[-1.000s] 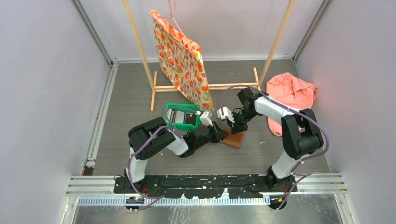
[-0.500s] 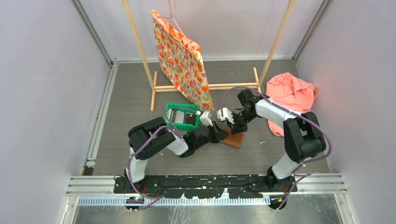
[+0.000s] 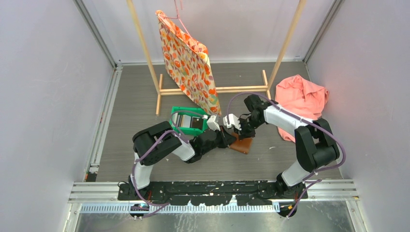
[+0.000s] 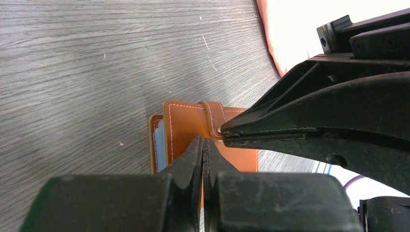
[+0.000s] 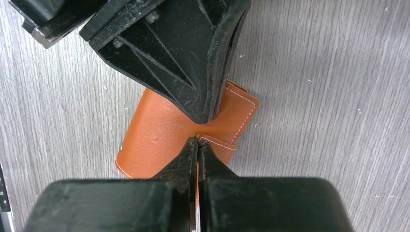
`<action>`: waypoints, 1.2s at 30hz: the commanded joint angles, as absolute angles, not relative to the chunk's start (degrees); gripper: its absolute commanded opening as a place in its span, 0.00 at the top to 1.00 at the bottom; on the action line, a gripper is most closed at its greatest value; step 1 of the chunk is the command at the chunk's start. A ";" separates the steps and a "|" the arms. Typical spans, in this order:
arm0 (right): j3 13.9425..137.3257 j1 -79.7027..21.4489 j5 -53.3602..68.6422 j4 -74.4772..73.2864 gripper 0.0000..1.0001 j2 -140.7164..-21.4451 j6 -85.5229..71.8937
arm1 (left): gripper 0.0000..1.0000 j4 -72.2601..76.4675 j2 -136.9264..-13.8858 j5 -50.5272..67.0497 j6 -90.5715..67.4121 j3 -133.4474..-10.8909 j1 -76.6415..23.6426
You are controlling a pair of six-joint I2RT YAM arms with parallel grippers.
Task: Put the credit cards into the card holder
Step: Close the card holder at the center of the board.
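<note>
The card holder (image 3: 243, 144) is a brown leather wallet lying folded shut on the grey table, also in the left wrist view (image 4: 186, 123) and the right wrist view (image 5: 154, 133). A light blue edge of the credit cards (image 4: 158, 145) shows inside its open side; any others are hidden. My left gripper (image 3: 231, 139) is shut, its tips (image 4: 203, 141) resting on the cover. My right gripper (image 3: 240, 135) is shut too, its tips (image 5: 197, 140) at the strap tab (image 4: 213, 116) of the wallet. A thin strip of the wallet shows between each pair of fingers.
A green bin (image 3: 187, 119) stands just behind my left wrist. A wooden rack (image 3: 212, 90) with a hanging floral bag (image 3: 188, 63) is at the back. A pink cloth (image 3: 302, 96) lies at the right.
My right gripper has stayed in place at the wallet's strap. The left arm and the wallet stay put.
</note>
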State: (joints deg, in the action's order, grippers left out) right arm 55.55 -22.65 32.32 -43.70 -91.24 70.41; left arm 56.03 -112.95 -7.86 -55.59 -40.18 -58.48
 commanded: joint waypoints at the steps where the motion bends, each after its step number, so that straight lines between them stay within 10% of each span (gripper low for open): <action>1: 52.77 -23.55 31.03 -45.94 0.99 -90.65 71.53 | 1.00 47.20 -114.80 -10.39 -54.05 -38.57 -57.48; 36: 43.88 -24.71 28.37 -49.43 0.99 -88.44 77.50 | 1.00 46.64 -114.26 -10.72 -54.05 -38.67 -57.43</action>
